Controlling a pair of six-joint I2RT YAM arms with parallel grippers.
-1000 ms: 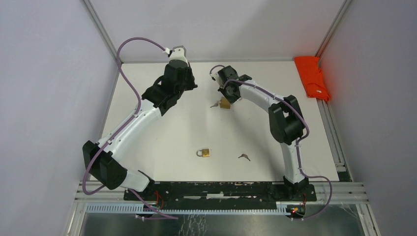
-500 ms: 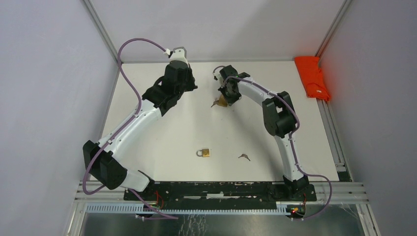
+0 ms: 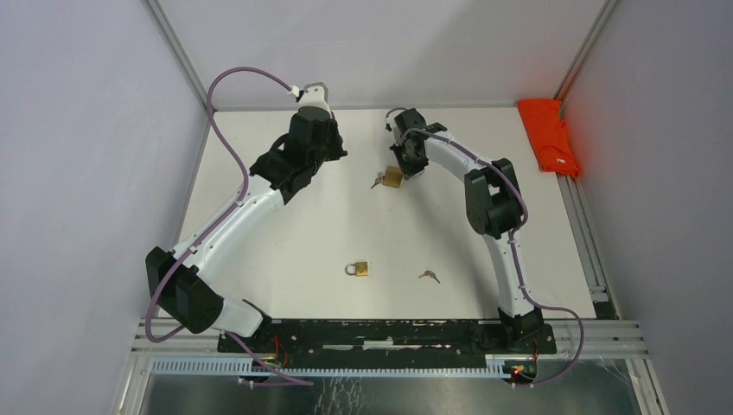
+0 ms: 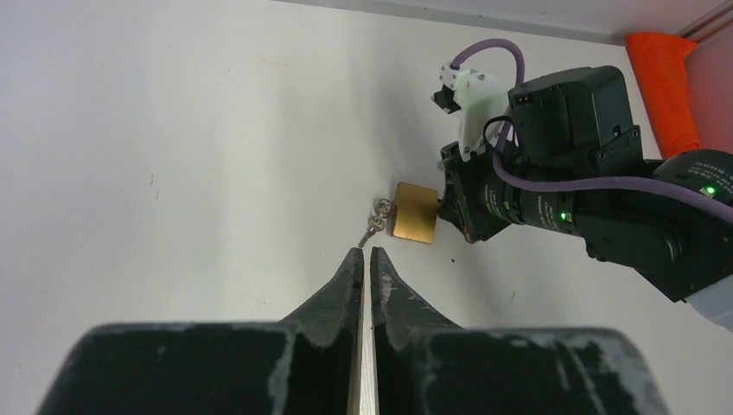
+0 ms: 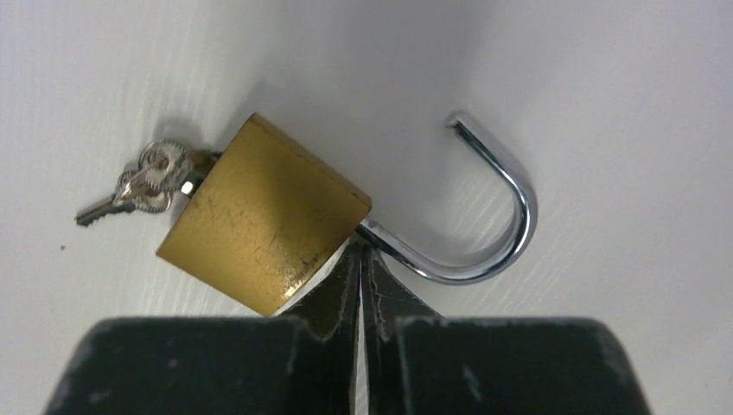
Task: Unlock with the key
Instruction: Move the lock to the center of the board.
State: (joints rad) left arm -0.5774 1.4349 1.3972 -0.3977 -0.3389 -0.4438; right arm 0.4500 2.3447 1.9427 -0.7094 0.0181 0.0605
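A brass padlock (image 5: 259, 216) lies on the white table with its silver shackle (image 5: 501, 225) swung open. A small key (image 5: 143, 186) on a ring sticks in its bottom. My right gripper (image 5: 360, 251) is shut, its tips against the shackle leg where it enters the lock body. In the top view the padlock (image 3: 392, 177) lies just under the right gripper (image 3: 407, 167). My left gripper (image 4: 363, 252) is shut and empty, its tips well above the table, away from the key (image 4: 373, 226) and padlock (image 4: 415, 212). It sits to the left in the top view (image 3: 335, 151).
A second closed brass padlock (image 3: 359, 269) and a loose key (image 3: 429, 277) lie nearer the arm bases. An orange cloth (image 3: 546, 137) lies at the far right table edge. Frame rails run along the table sides.
The right arm's elbow has swung toward the far side and its wrist has turned over the padlock, which shifted slightly. The left arm has not moved.
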